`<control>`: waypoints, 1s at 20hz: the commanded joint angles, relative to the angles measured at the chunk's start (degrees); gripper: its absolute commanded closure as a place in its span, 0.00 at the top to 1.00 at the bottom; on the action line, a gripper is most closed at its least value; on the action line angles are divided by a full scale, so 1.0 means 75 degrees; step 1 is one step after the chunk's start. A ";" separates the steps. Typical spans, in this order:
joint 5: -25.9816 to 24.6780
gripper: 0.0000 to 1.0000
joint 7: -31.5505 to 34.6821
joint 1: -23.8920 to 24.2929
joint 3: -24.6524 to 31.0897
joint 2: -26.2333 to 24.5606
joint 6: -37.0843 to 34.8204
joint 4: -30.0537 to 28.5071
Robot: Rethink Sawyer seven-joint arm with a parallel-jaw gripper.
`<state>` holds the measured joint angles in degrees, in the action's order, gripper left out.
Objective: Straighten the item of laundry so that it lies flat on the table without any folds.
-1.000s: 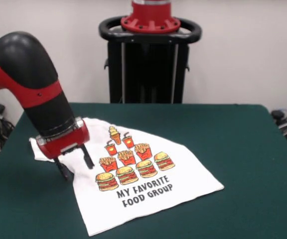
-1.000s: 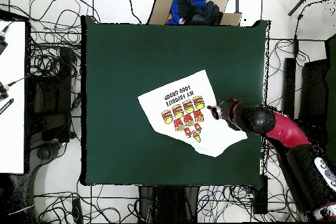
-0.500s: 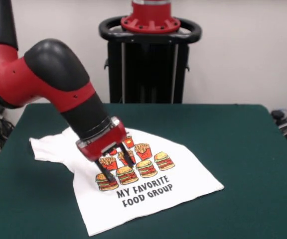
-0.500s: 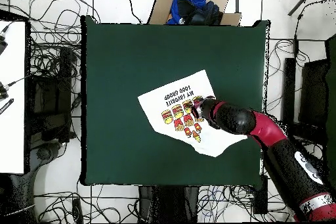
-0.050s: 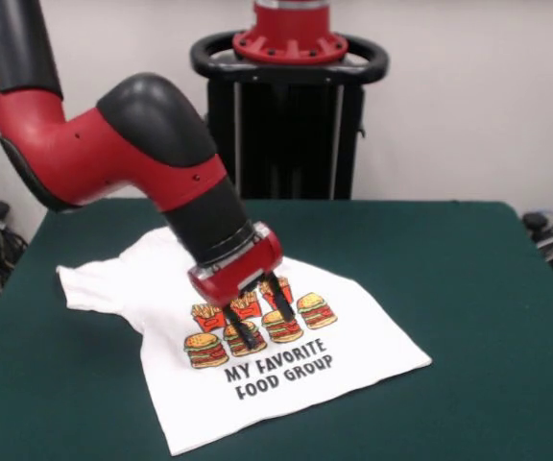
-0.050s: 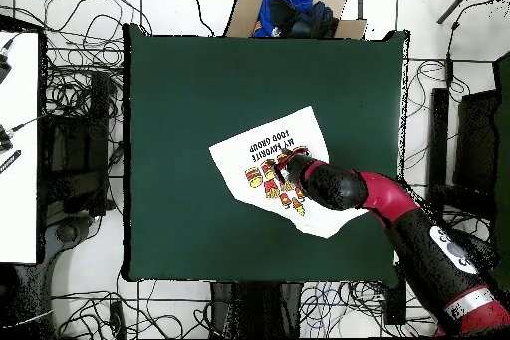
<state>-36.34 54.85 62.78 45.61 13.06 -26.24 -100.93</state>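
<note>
Gripper [image 5: 263, 309]: fingers apart over print, seemingly touching, likely to press flat.
Shirt [image 5: 353, 331]: mostly flat on counter [image 5: 468, 288]; sleeve end rumpled.

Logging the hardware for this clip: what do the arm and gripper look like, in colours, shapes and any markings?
A thick, rounded arm built of alternating glossy red and black segments. A red collar sits at the wrist, and the gripper below it has two thin black fingers. In the overhead view, the arm's lower black section carries small white markings, too small to read. No loose cables show on the arm.
</note>
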 commanded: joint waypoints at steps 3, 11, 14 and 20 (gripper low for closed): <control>-0.0736 1.00 -0.0089 -0.0559 -0.0377 -0.0189 0.0052 0.0173; -0.0657 1.00 -0.0262 -0.0655 -0.0407 0.0171 -0.0601 -0.0107; -0.0619 1.00 -0.0332 -0.0576 -0.0295 0.0484 -0.0781 -0.0387; -0.0466 1.00 -0.0331 -0.1103 -0.0881 0.1104 -0.2088 -0.0307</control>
<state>-39.71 54.85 58.44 44.70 16.77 -29.55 -104.13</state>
